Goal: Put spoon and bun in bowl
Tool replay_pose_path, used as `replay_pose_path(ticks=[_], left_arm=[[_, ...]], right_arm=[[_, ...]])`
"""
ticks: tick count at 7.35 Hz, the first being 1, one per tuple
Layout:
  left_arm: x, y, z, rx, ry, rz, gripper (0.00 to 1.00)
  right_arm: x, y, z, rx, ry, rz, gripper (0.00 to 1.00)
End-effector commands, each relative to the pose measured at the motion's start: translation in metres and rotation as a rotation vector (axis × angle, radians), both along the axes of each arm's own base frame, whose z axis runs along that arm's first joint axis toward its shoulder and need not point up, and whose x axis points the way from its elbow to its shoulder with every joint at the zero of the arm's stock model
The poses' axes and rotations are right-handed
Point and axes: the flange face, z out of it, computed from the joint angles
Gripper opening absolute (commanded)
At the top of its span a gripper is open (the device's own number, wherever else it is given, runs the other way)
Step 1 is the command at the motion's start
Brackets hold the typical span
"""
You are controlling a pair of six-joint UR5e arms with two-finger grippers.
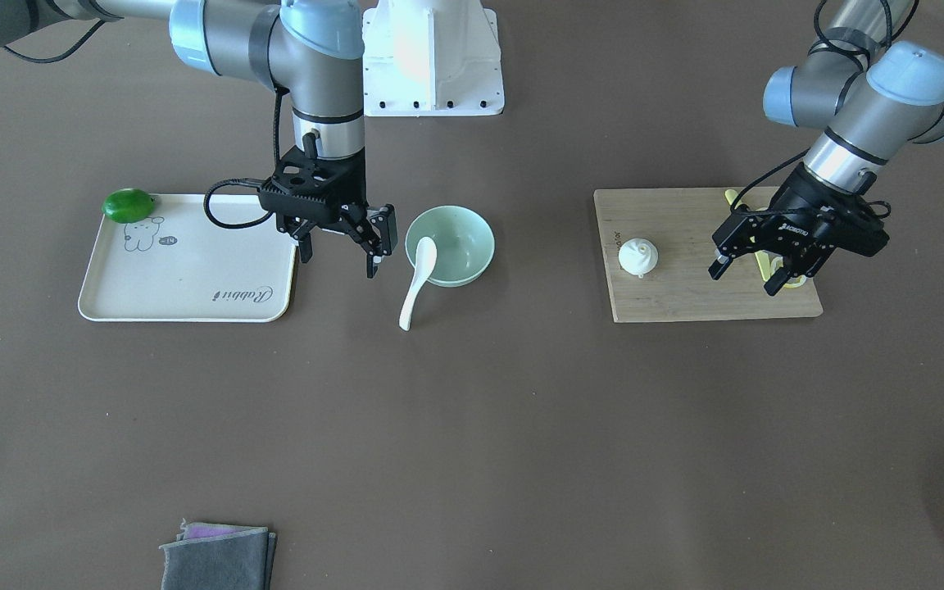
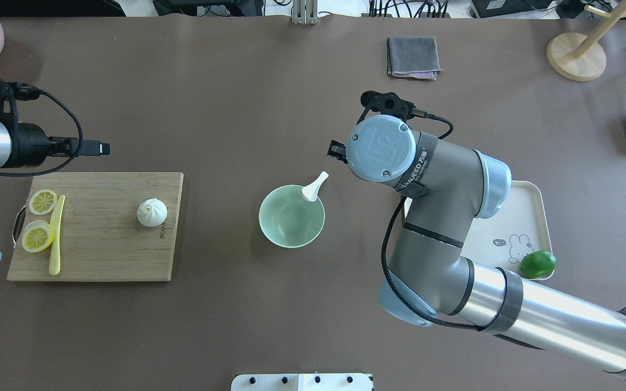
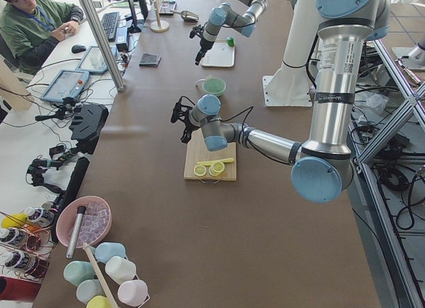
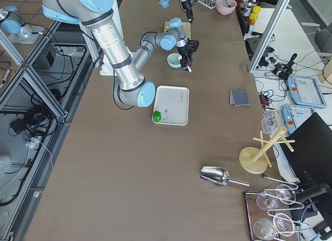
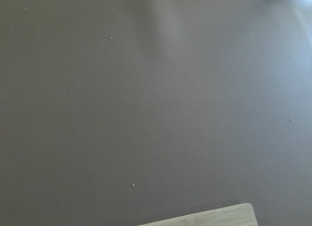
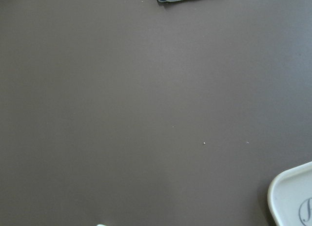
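The pale green bowl (image 1: 464, 238) (image 2: 288, 220) stands mid-table. The white spoon (image 1: 417, 279) (image 2: 314, 187) lies with its scoop inside the bowl at the rim, and its handle sticks out over the rim toward the table. The white bun (image 1: 637, 256) (image 2: 151, 212) sits upright on the wooden cutting board (image 1: 685, 295) (image 2: 101, 244). My right gripper (image 1: 341, 252) is open and empty, just beside the bowl and above the table. My left gripper (image 1: 746, 276) is open and empty above the board's operator-side edge, well away from the bun.
A cream tray (image 1: 185, 283) (image 6: 292, 199) with a green lime (image 1: 129, 205) lies beside my right gripper. Lemon slices (image 2: 38, 222) and a yellow-green knife (image 2: 56, 236) lie on the board. A folded grey cloth (image 1: 218, 557) lies at the operators' edge.
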Motion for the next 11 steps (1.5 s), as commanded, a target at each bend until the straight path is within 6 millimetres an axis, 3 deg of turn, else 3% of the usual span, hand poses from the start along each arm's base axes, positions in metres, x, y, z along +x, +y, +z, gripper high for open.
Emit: replay_pose_path(ticks=[1, 3, 4, 7, 9, 10, 11], left_arm=[[-0.003, 0.002, -0.008, 0.031, -0.001, -0.006, 0.98], [-0.004, 0.000, -0.012, 0.059, -0.012, -0.016, 0.98], [-0.003, -0.001, -0.015, 0.069, -0.014, -0.013, 0.98], [-0.003, -0.001, -0.015, 0.071, -0.014, -0.014, 0.98], [-0.006, -0.001, -0.012, 0.073, -0.026, -0.034, 0.98], [-0.006, -0.002, -0.011, 0.079, -0.035, -0.051, 0.98], [-0.006, -0.002, -0.011, 0.079, -0.035, -0.050, 0.98]], right_arm=[[-0.022, -0.028, 0.004, -0.081, 0.016, -0.028, 0.94], [-0.053, -0.034, 0.025, -0.104, -0.052, -0.002, 0.75], [-0.062, -0.040, 0.029, -0.087, -0.095, 0.006, 0.74], [-0.087, -0.012, 0.010, -0.148, -0.151, 0.042, 0.74], [-0.107, 0.016, 0.006, -0.161, -0.169, 0.024, 0.71], [-0.107, 0.017, 0.007, -0.168, -0.171, 0.030, 0.50], [-0.105, 0.016, 0.006, -0.162, -0.172, 0.028, 0.04]])
